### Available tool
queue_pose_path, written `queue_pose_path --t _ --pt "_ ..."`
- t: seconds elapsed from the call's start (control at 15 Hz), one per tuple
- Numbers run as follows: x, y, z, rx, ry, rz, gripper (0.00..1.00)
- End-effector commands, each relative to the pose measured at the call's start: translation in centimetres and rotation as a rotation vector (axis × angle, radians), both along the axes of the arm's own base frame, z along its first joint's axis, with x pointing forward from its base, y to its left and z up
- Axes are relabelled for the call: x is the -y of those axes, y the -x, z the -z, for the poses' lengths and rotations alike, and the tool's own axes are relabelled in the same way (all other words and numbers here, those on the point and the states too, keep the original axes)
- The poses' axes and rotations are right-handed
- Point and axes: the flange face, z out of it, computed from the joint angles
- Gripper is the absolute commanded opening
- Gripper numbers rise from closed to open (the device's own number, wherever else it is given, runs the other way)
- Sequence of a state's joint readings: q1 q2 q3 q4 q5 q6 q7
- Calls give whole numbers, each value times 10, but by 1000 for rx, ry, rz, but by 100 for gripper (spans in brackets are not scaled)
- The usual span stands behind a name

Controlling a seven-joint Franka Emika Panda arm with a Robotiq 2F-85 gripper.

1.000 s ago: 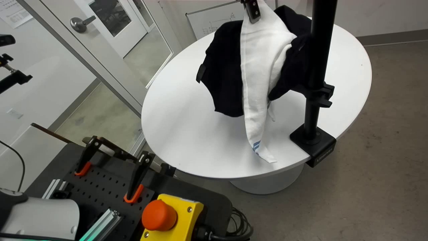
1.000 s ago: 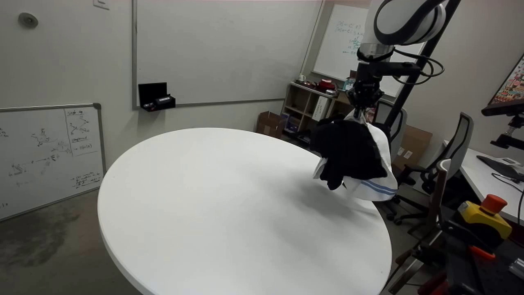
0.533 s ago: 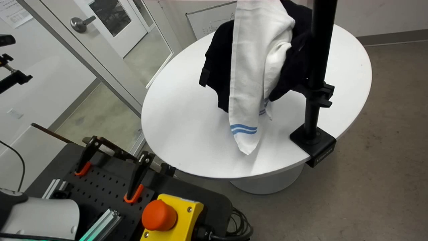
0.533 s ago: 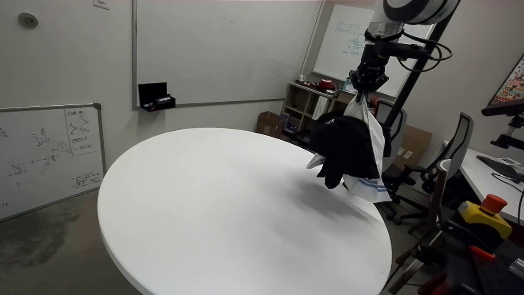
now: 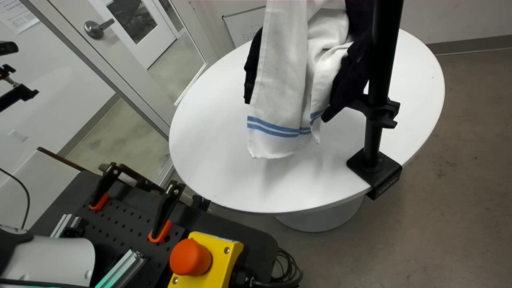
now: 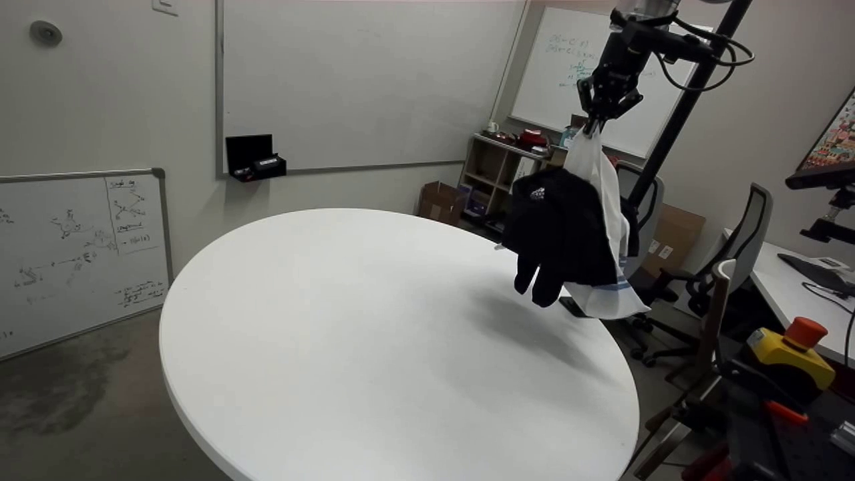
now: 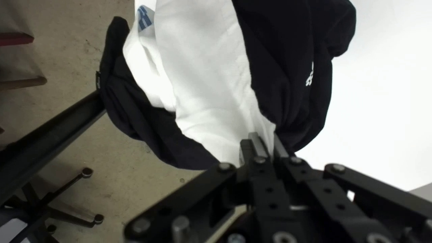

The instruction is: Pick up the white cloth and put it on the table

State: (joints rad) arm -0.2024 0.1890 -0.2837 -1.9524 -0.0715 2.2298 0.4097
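The white cloth (image 7: 206,67) hangs from the claw (image 7: 265,143), which is clamped on its upper end. Below the claw the cloth drops in loose folds, and in both exterior views two blue stripes run across it just above the hem. Black fabric (image 6: 561,227) with a small white mark also hangs below the claw, on both sides of the cloth and close against it; what bears this fabric I cannot tell. The desk (image 5: 224,160), white and round, lies well below the claw; whether the hem touches its top is unclear. A black pole (image 5: 384,52) rises beside the fabric, its foot fixed at the desk's rim, lower than the claw; in an exterior view its upper part slants past to the right of the claw. Just above the claw, in an exterior view, is the arm (image 6: 644,8). Far behind the claw are a whiteboard (image 6: 561,80) with writing on it and, lower and to the left, a shelf (image 6: 499,167). An office chair (image 6: 741,227) stands lower and to the right of the claw, and farther right again is a yellow box (image 6: 791,361) with a red button (image 6: 805,332).
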Motion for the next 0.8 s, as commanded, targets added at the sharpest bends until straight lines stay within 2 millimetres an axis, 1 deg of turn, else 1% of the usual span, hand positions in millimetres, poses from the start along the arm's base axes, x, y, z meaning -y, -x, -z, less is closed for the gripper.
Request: queue_pose_path --t 0.0,0.4,0.73 --pt "2 -6 -36 61 -17 9 1" --pt "8 -14 -89 170 -12 24 1" --pt "9 -16 -125 243 -5 24 1"
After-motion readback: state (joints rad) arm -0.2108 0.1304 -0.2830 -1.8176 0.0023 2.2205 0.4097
